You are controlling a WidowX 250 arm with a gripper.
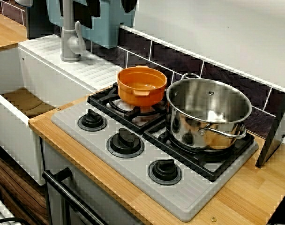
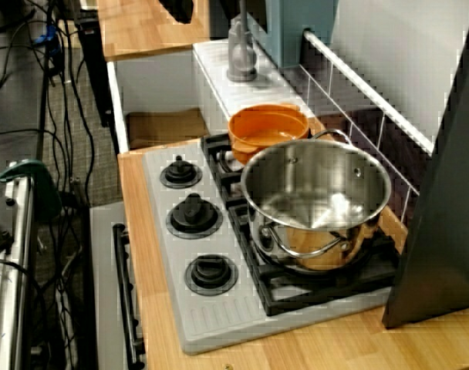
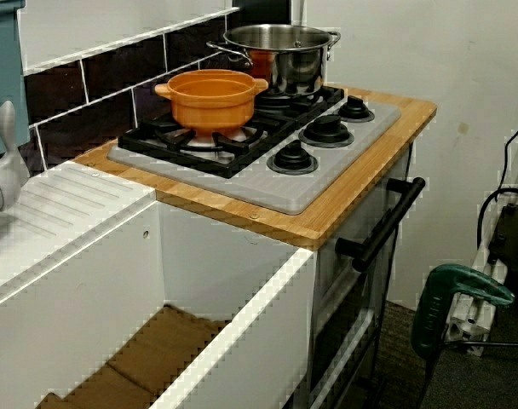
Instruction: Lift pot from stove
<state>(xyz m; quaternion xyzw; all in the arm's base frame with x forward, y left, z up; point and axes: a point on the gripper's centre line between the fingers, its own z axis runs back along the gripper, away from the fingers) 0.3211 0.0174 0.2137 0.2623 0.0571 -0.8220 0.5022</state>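
The pot (image 1: 141, 85) sits upright on the stove's (image 1: 133, 161) burner grate nearest the counter's (image 1: 236, 197) sink-side edge, just beside the steel pot (image 1: 208, 112). No end effector is in view, so its state is unknown. Best approach from above, gripping the rim away from the steel pot, then raising straight up

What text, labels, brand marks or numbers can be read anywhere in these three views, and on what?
None can be read.
The orange pot, the steel pot, the stove and its three knobs show no print in any view.
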